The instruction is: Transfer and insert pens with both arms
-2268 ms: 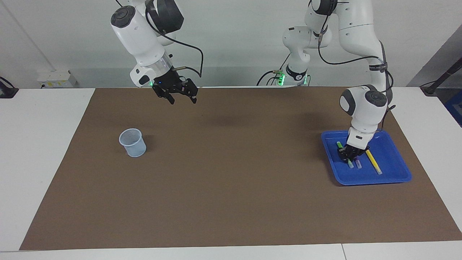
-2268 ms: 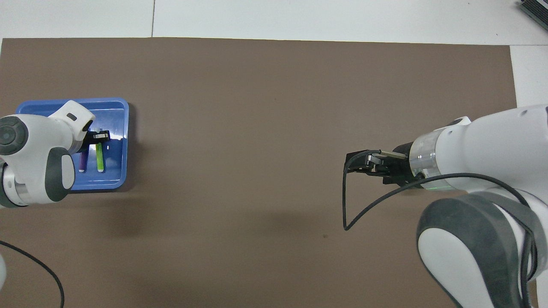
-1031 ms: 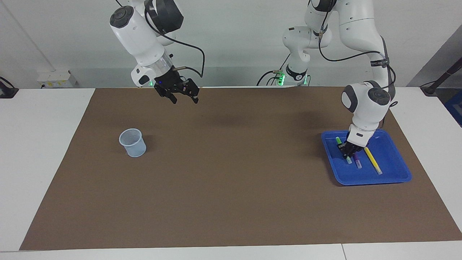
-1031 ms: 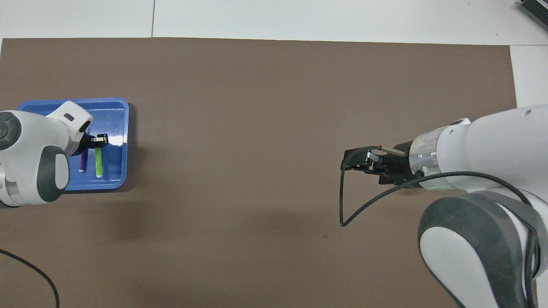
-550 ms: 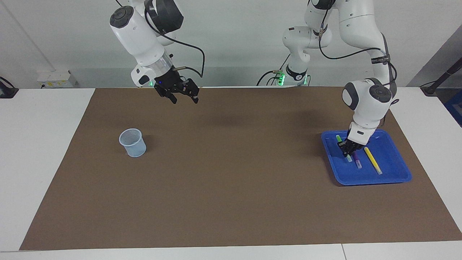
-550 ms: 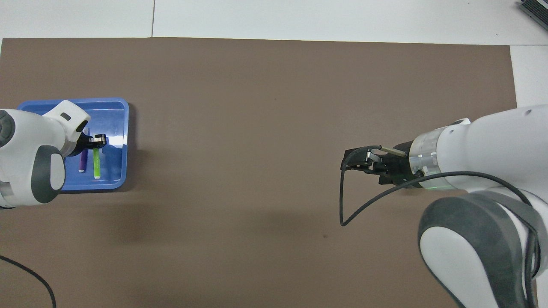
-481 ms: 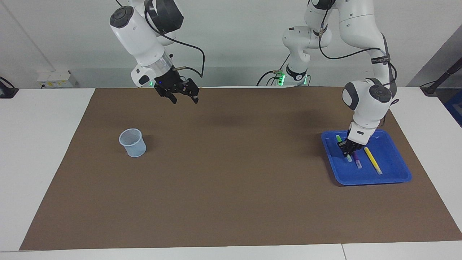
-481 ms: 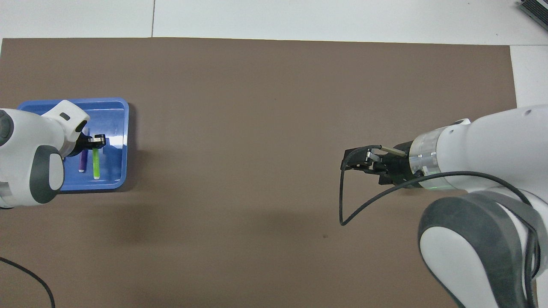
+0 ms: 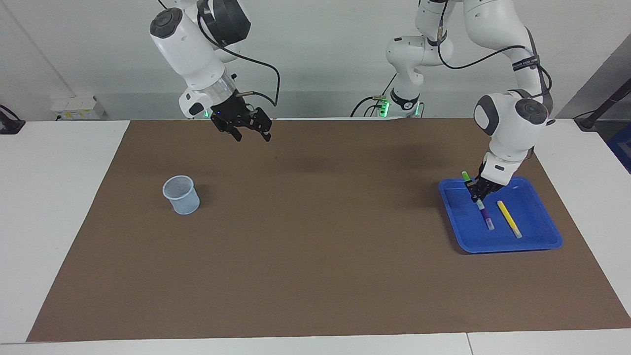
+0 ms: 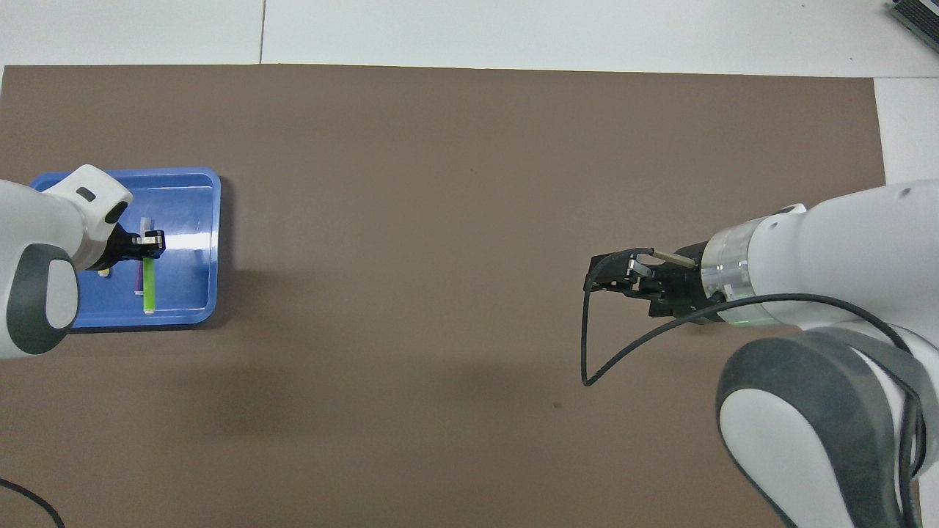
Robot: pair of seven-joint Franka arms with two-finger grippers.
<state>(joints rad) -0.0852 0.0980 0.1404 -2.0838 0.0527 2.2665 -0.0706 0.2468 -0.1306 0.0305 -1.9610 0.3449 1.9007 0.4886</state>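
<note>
Three slim marker pens belong to this task. The green marker pen (image 9: 466,176) is clenched in the jaws of the left gripper (image 9: 479,189), lifted over the shallow blue plastic tray (image 9: 537,242) at the left arm's end of the table (image 9: 315,276). Its long axis is tilted, and the pale cap end points down toward the tray. The purple marker pen (image 9: 486,215) and the yellow marker pen (image 9: 509,219) lie flat in the tray. The pale mesh cup (image 9: 181,195) stands toward the right arm's end. The right gripper (image 9: 250,132) waits over the middle of the table's depth with released jaws, so I think a handover comes next.
</note>
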